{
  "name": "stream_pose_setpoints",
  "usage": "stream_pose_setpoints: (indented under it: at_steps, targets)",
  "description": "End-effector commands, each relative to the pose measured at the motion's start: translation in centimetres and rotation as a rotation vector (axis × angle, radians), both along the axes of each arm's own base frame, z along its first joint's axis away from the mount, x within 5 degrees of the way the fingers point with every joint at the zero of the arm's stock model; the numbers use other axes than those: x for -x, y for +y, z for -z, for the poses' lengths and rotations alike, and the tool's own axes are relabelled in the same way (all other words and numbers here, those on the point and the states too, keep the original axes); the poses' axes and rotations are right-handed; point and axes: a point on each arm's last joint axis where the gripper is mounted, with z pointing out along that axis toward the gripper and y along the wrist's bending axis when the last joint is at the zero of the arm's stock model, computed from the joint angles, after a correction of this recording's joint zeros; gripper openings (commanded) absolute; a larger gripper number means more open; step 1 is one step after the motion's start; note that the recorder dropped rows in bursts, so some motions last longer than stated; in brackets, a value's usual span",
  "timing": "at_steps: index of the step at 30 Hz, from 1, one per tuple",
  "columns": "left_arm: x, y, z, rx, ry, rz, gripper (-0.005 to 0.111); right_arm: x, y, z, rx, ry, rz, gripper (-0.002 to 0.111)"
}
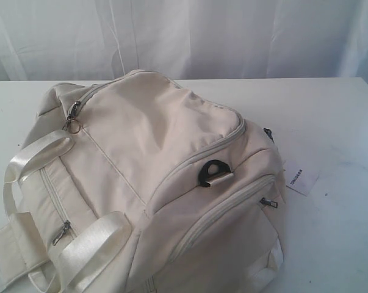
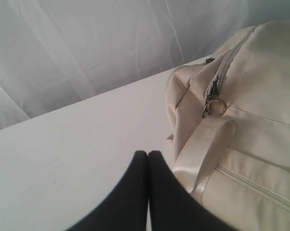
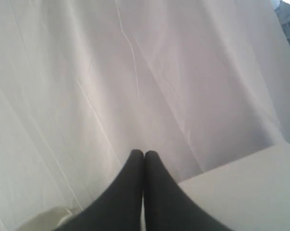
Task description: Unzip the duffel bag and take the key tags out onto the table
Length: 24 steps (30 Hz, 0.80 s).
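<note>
The cream-white duffel bag lies zipped shut on the white table, filling the lower middle of the exterior view. Its main zipper pull with a metal ring sits at the bag's far left end and shows again as the ring in the left wrist view. My left gripper is shut and empty, hovering over bare table just beside a satin strap. My right gripper is shut and empty, facing the curtain. Neither gripper appears in the exterior view. The key tags are hidden.
A white paper label lies on the table at the bag's right side. A black D-ring sticks up from the bag's top. A white draped curtain closes off the back.
</note>
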Motion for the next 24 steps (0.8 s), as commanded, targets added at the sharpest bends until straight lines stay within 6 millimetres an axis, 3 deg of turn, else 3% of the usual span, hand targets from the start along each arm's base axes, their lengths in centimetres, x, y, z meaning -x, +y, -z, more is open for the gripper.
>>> stream_pose_setpoints:
  at_steps: [1,5,8,11,19,24]
  targets:
    - [0.6,-0.2,-0.5,-0.007,-0.065,0.035,0.0,0.2,-0.1,-0.5,-0.034,-0.067,0.006,0.0]
    - [0.8,-0.5,0.2,-0.044,-0.091,0.08,0.0,0.3,-0.2,-0.9,-0.145,-0.092,-0.028,0.0]
    - [0.8,-0.8,0.6,-0.061,-0.102,0.112,0.0,0.2,-0.1,-0.4,-0.278,-0.01,-0.073,0.0]
    - [0.8,-1.0,0.5,-0.058,-0.114,0.134,0.0,0.0,0.0,0.2,-0.288,0.098,-0.071,0.0]
    - [0.9,-1.1,0.5,-0.051,-0.114,0.146,0.0,-0.3,0.4,-3.6,-0.248,0.166,-0.121,0.0]
    - [0.9,-1.1,0.5,-0.047,-0.113,0.146,0.0,-1.6,1.9,-5.8,-0.04,0.356,-0.228,0.0]
